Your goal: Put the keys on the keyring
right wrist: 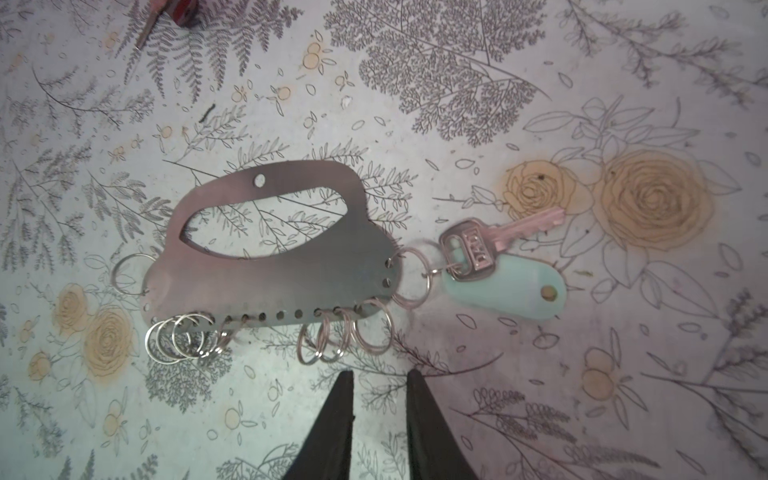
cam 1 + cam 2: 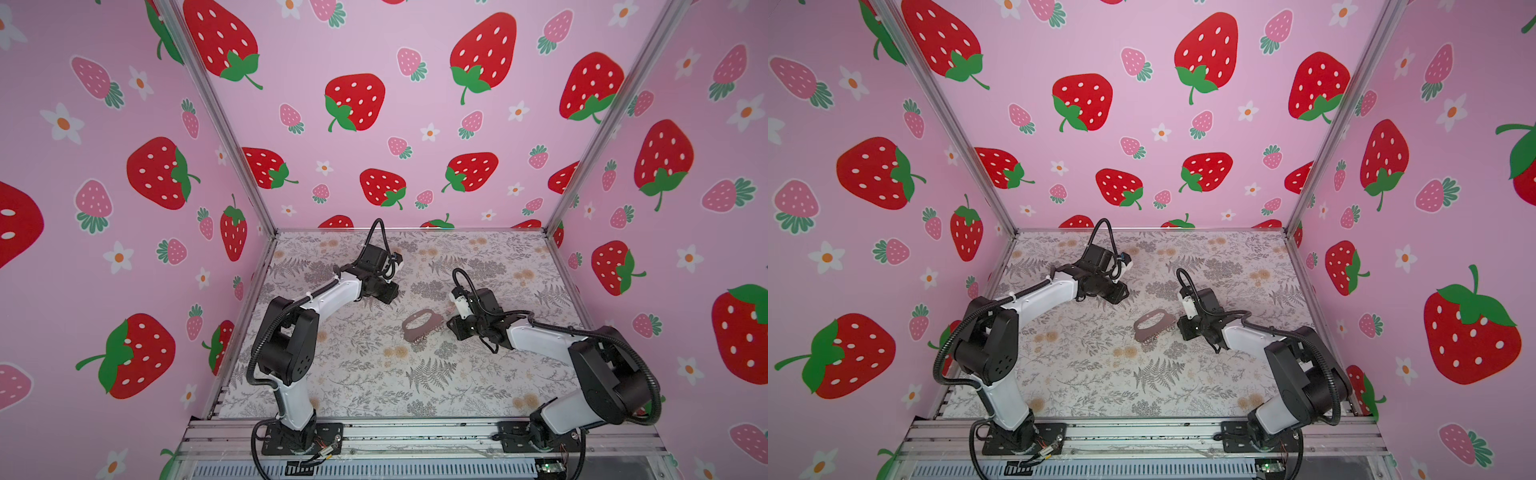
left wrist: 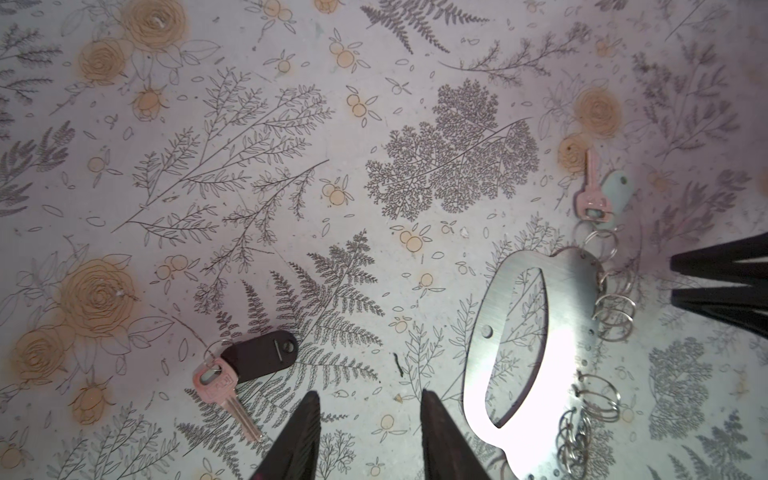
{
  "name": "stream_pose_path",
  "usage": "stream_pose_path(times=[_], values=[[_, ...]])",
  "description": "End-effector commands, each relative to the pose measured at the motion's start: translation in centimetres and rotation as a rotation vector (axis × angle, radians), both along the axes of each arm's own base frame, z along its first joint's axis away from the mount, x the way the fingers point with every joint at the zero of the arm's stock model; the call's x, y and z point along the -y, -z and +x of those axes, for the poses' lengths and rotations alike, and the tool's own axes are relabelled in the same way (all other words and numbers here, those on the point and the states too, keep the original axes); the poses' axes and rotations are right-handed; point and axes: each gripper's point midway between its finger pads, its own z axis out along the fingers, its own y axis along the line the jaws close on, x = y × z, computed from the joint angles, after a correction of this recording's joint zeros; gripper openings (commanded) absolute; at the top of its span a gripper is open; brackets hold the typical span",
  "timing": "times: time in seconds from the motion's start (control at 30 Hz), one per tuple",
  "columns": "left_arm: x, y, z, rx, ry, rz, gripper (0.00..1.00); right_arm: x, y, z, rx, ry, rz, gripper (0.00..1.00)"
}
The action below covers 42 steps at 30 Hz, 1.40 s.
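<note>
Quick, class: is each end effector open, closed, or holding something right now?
Left end effector: open, holding nothing.
Right end effector: open, narrower gap, holding nothing.

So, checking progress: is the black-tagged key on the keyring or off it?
Off. The black-tagged key lies loose on the floral table, apart from the keyring; none of the keyring's rings passes through it.

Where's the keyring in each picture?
Top view: keyring right of middle.
Top view: about in the middle.
Left wrist: beside the left gripper, shiny.
Right wrist: just past the right gripper.
Shared landmark: the silver rings along its edge.
</note>
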Motion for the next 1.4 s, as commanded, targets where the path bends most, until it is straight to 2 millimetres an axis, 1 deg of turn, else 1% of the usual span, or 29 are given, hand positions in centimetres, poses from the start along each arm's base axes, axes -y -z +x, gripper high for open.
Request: stream_pose_path(times=[0.0, 0.1, 0.23, 0.33, 0.5, 0.63, 0.8, 1.03, 1.23, 1.37], values=[[1.0, -0.3, -1.6, -0.016, 0.048, -0.029, 0.42, -0.4, -0.7, -0.8, 0.008, -0.057, 0.016, 0.25], [1.0, 0.3, -2.9, -0.073, 0.01, -0.055, 0.42, -0.4, -1.3, -0.7, 0.036, -0.075, 0.012, 0.25], [1.6, 1.0, -5.6, -0.159, -0.028, -0.092, 0.42, -0.6, -1.7, -0.6, 0.039, -0.09, 0.015, 0.25], [2.0, 1.7, -7.3, -0.208, -0.062, -0.103, 0.43, -1.1, -2.1, -0.7, 0.051, -0.103, 0.029, 0.24], [2.1, 2.7, -9.1, -0.309, -0.173, -0.171, 0.45, -1.1, -1.9, -1.2, 0.056, -0.121, 0.026, 0.24], [2.4, 3.5, -10.8, -0.359, -0.201, -0.17, 0.47, -1.1, -2.2, -1.4, 0.072, -0.122, 0.029, 0.24], [2.2, 4.8, -11.2, -0.381, -0.235, -0.148, 0.47, -1.1, -2.5, -1.6, 0.084, -0.123, 0.034, 0.24], [2.5, 6.3, -11.7, -0.434, -0.27, -0.154, 0.48, -1.4, -2.4, -1.9, 0.084, -0.129, 0.034, 0.24], [2.6, 7.1, -11.7, -0.458, -0.277, -0.146, 0.47, -1.6, -2.5, -1.7, 0.085, -0.134, 0.028, 0.23], [2.8, 7.2, -11.5, -0.453, -0.28, -0.153, 0.44, -1.6, -2.5, -1.6, 0.087, -0.134, 0.027, 0.23]])
